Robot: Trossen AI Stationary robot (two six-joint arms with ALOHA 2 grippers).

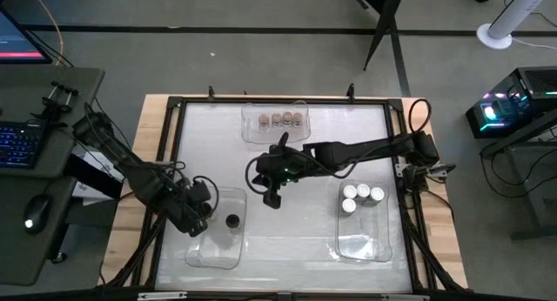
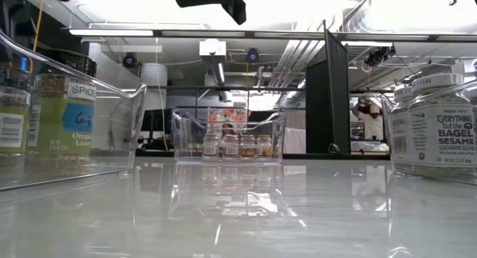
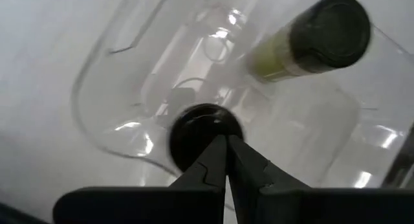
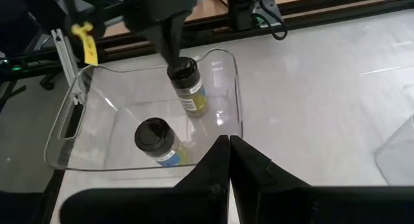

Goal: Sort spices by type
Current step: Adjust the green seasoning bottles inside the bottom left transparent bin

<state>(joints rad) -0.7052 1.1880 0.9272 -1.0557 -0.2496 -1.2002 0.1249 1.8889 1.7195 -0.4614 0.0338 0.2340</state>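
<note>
Three clear plastic bins sit on the white table. The far bin holds a row of four brown-lidded jars, standing upright side by side. The bin on the right holds four white-lidded jars clustered at its far end, also upright; the low view shows one of them close up with a bagel sesame seasoning label. The bin on the left holds two black-lidded jars with green contents.

One black-lidded jar stands free near the middle of the left bin, its long axis vertical and its lid up. The second black-lidded jar stands nearer the bin's outer wall, also lid up, directly beneath the left gripper, whose fingers are pressed together above or on its lid; whether they touch the lid cannot be told. In the left wrist view that lid shows just past the closed fingertips, with the other jar beyond it.

The right gripper hangs over bare table between the three bins, fingers pressed together and holding nothing, pointing toward the left bin. Its arm stretches across the table in front of the far bin.

A keyboard and mouse lie on a desk left of the table.
</note>
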